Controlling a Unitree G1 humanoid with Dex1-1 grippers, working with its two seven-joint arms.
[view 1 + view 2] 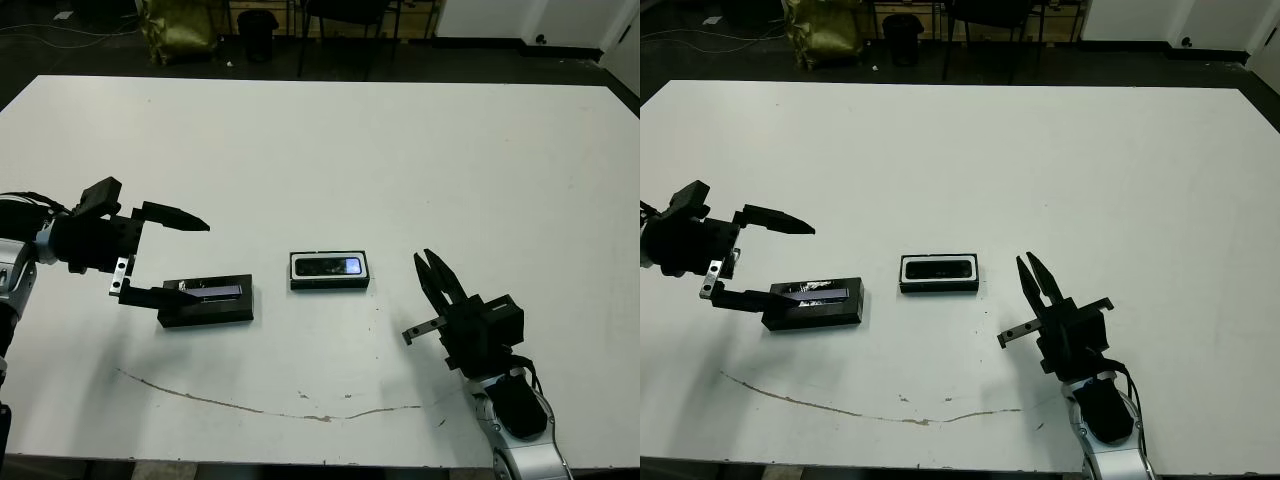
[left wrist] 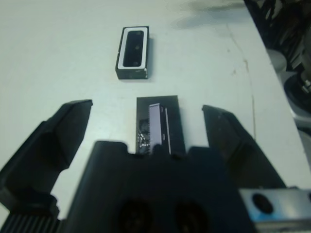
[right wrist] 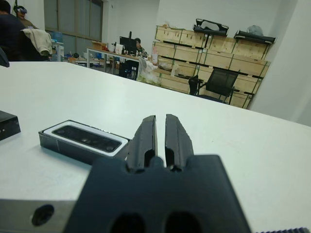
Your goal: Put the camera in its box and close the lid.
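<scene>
The box (image 1: pixel 330 286) lies at the middle of the table, black-walled with a white inside. The camera (image 1: pixel 328 266) lies inside it, glossy bluish face up. Left of it rests the lid (image 1: pixel 205 302), a flat black slab with a pale strip on top. My left gripper (image 1: pixel 190 258) is open at the lid's left end, with one finger (image 1: pixel 150 294) close beside the lid and the other raised behind it. The left wrist view shows the lid (image 2: pixel 158 124) between the spread fingers and the box (image 2: pixel 132 73) beyond. My right gripper (image 1: pixel 425 260) is shut and empty, right of the box.
A thin brown crack line (image 1: pixel 250 405) runs across the table near its front edge. Chairs and a yellow-green bag (image 1: pixel 180 30) stand beyond the far edge. In the right wrist view, people sit at desks far behind, near stacked wooden crates (image 3: pixel 204 53).
</scene>
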